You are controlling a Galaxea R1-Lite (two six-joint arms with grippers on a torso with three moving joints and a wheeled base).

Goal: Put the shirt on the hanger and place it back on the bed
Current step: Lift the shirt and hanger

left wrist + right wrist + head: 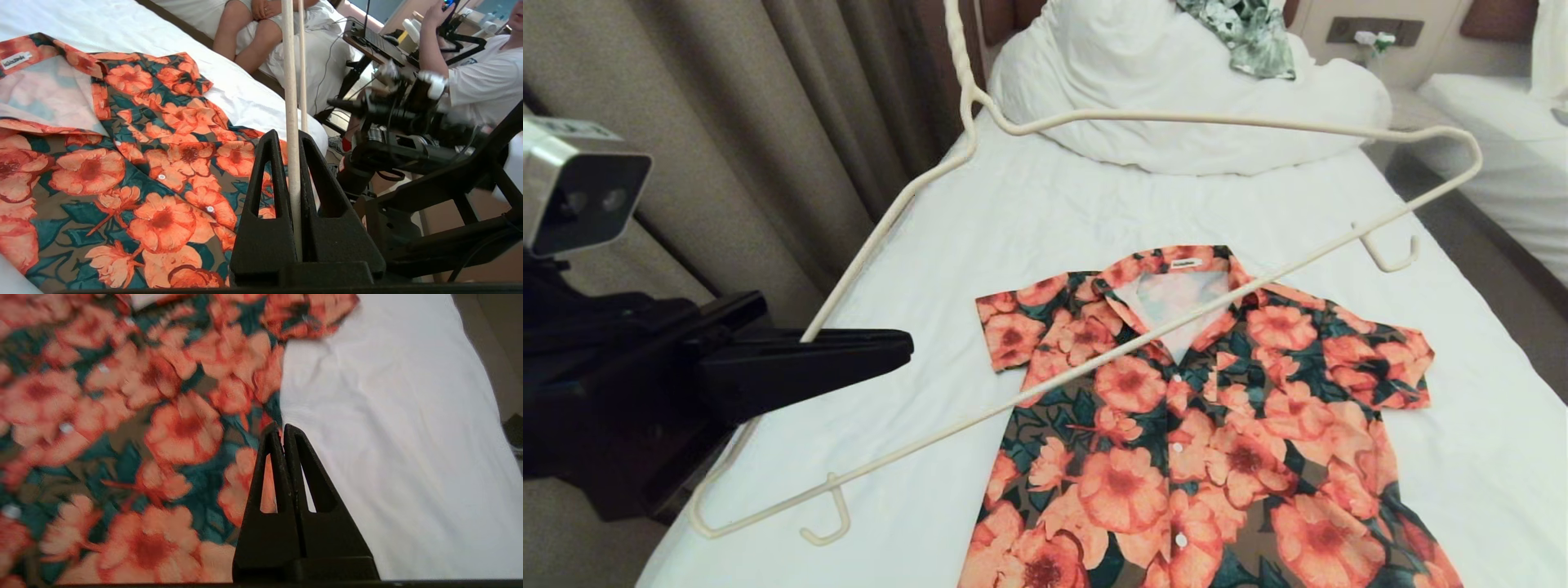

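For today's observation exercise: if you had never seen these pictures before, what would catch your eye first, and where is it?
First, the shirt with big orange-pink flowers, spread flat and collar open on the white bed. Next, the cream hanger, held in the air above the shirt, pinched on one sloping side by the left gripper at the left of the head view. The right gripper hangs shut and empty above the shirt's edge.

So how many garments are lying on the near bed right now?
2. The shirt lies flat on the sheet of the bed, beneath the hanger held in the left tool. A green leaf-print garment sits on the bunched duvet. Others may be hidden.
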